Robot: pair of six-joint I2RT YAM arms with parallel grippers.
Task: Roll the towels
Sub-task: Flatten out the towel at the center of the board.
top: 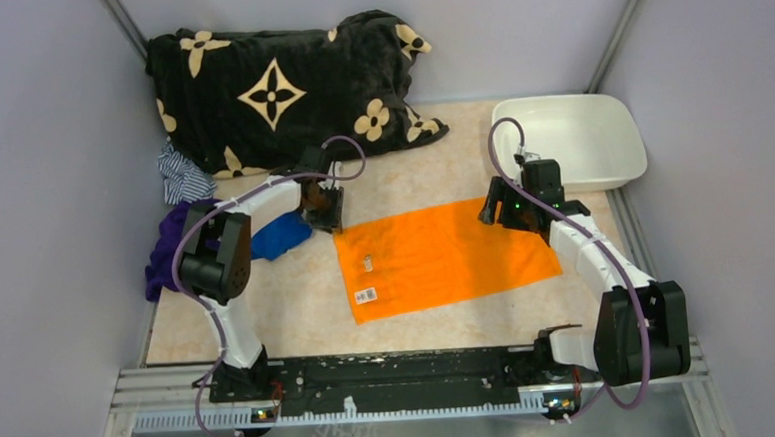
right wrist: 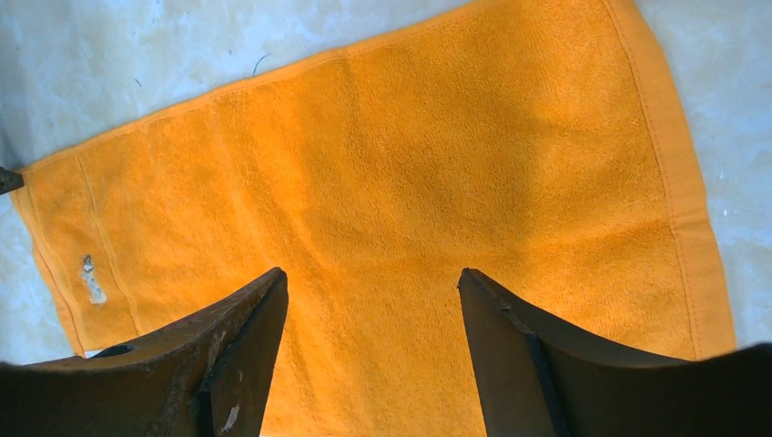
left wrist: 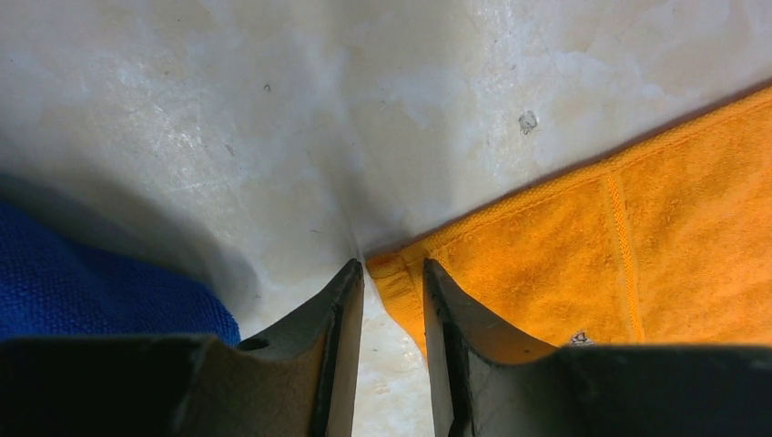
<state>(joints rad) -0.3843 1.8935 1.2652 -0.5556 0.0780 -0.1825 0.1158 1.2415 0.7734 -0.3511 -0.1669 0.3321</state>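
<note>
An orange towel (top: pixel 446 255) lies spread flat on the pale table, with two small white labels near its left edge. My left gripper (top: pixel 326 220) stands at its far-left corner. In the left wrist view the fingers (left wrist: pixel 391 264) are narrowly open and straddle that corner of the orange towel (left wrist: pixel 592 264); a slit of table shows between the left finger and the cloth. A blue towel (top: pixel 279 236) lies bunched just left of this gripper (left wrist: pixel 82 291). My right gripper (top: pixel 503 210) hovers wide open over the orange towel's far-right part (right wrist: pixel 410 164), with nothing between its fingers (right wrist: pixel 371 273).
A big black blanket with tan flower marks (top: pixel 277 89) fills the far left. A white basin (top: pixel 570 139) sits at the far right. A striped cloth (top: pixel 183 176) and a purple cloth (top: pixel 165 245) lie by the left wall. Grey walls close in on both sides.
</note>
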